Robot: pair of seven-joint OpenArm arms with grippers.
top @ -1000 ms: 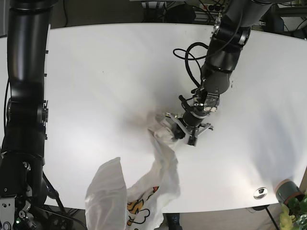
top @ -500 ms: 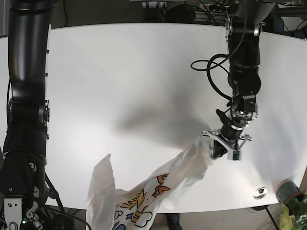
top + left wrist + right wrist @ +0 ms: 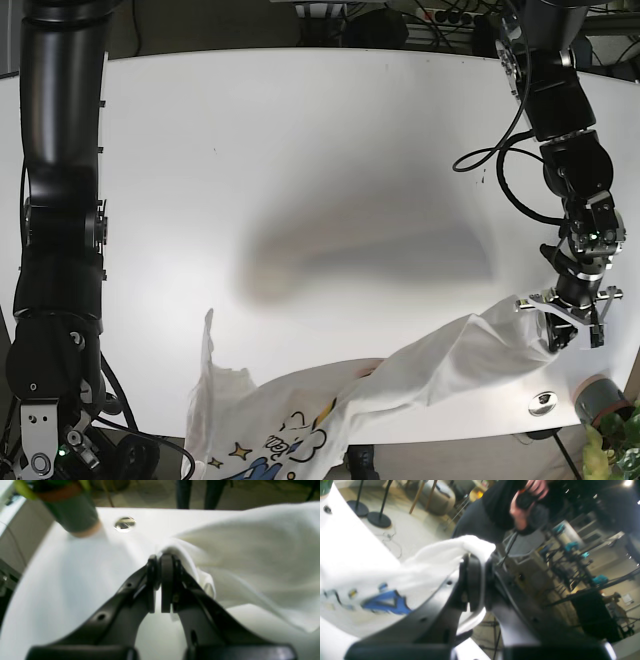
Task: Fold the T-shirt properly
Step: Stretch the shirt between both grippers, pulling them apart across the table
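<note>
the table (image 3: 300,160) took up nearly the whole base view, bare white across its far and middle parts, with the t-shirt (image 3: 440,365) strung along its near edge as one long band. that long axis ran roughly parallel to the near edge, rising a little toward the view's right, and this was the relation the next move would turn on: both grips sat at the ends of the band, so the cloth lay between the two arms rather than under either one. the printed end hung at or over the near edge at the view's lower left, where the base view did not show the right gripper itself. in the right wrist view the right gripper (image 3: 475,580) had its jaws pressed together with white fabric bunched over the tips, the blue print just beside them, and it was held out past the table edge above the floor. the left gripper (image 3: 568,325) pinched the plain end, jaws closed on a fold, well above the table near its right corner. beyond it stood a small grey pot (image 3: 72,512) and a metal disc (image 3: 124,523), close by but apart from the cloth. i judged the shirt stretched but not yet laid flat.
</note>
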